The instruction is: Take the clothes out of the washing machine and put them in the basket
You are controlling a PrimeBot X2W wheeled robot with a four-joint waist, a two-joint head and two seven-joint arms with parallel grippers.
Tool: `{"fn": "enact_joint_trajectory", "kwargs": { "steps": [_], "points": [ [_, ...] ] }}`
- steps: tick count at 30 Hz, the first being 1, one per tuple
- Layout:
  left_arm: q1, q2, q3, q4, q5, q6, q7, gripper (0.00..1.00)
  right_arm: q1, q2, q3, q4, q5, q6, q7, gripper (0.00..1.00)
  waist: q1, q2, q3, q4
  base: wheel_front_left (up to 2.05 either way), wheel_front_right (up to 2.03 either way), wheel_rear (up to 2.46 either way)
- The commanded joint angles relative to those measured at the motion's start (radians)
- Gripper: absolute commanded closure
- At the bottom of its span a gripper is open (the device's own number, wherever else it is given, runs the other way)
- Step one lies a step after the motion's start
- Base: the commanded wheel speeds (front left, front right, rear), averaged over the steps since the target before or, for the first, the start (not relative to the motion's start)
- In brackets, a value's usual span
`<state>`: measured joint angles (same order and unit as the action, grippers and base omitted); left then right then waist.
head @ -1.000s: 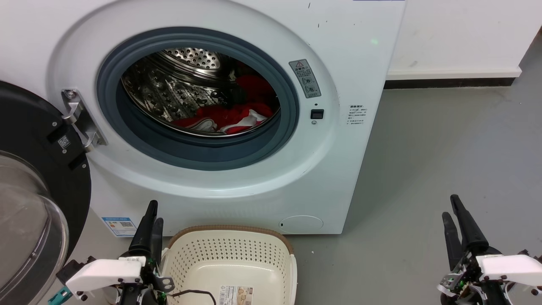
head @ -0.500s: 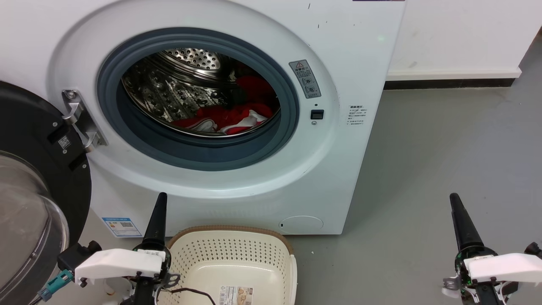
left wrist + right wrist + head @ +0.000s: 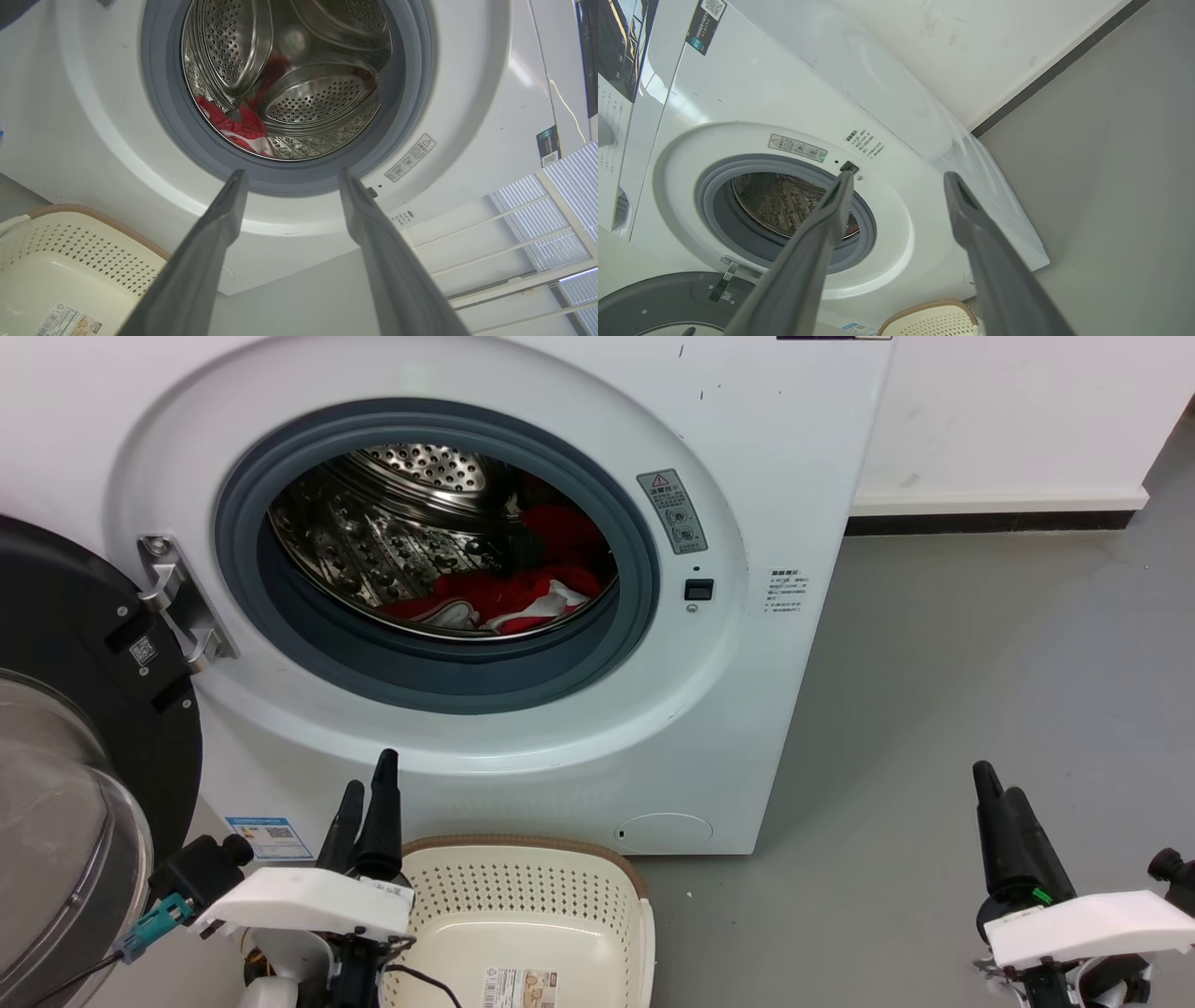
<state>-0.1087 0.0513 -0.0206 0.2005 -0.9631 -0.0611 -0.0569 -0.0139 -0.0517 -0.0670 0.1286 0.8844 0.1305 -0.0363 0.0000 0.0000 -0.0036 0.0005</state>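
The white washing machine [image 3: 766,448] stands with its drum open. Red clothes [image 3: 509,590] with white trim lie at the bottom of the steel drum, also seen in the left wrist view as clothes [image 3: 238,128]. The cream basket [image 3: 523,845] sits on the floor right below the machine's front. My left gripper [image 3: 369,770] is open and empty at the basket's left rim, fingers pointing up at the drum mouth; its wrist view shows the gripper [image 3: 292,173] spread wide. My right gripper [image 3: 996,779] hangs open and empty over the floor, right of the machine, and shows as gripper [image 3: 900,175].
The black-rimmed glass door [image 3: 65,728] is swung open at the left, close to my left arm. Grey floor [image 3: 980,644] stretches to the right of the machine, up to a white wall with a dark skirting strip [image 3: 990,518].
My left gripper has risen and shifted right toward the machine, beside the basket's left rim. My right gripper has turned markedly and drifted left. Both stay empty.
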Motion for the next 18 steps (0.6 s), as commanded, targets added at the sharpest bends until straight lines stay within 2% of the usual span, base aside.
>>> {"fn": "enact_joint_trajectory", "kwargs": {
  "steps": [1,11,12,18],
  "points": [
    [-0.029,0.006,-0.006,-0.014,0.044,0.004,-0.011,0.00,0.002,-0.002,0.005,-0.026,-0.048,0.000,-0.010,0.00,0.0000,0.0000,-0.001,0.000,0.00,0.00,0.00],
    [-0.037,0.017,-0.031,-0.016,0.208,0.016,-0.043,0.00,0.026,-0.001,0.014,-0.065,-0.234,0.000,-0.021,0.00,0.0000,0.0000,-0.004,0.005,0.00,0.00,0.00],
    [-0.037,0.020,-0.036,-0.015,0.248,0.017,-0.052,0.00,0.032,-0.001,0.018,-0.075,-0.281,0.000,-0.023,0.00,0.0000,0.0000,-0.005,0.006,0.00,0.00,0.00],
    [-0.041,0.028,-0.047,-0.014,0.326,0.023,-0.070,0.00,0.047,0.000,0.017,-0.096,-0.366,0.000,-0.026,0.00,0.0000,0.0000,-0.006,0.008,0.00,0.00,0.00]
  ]
}}
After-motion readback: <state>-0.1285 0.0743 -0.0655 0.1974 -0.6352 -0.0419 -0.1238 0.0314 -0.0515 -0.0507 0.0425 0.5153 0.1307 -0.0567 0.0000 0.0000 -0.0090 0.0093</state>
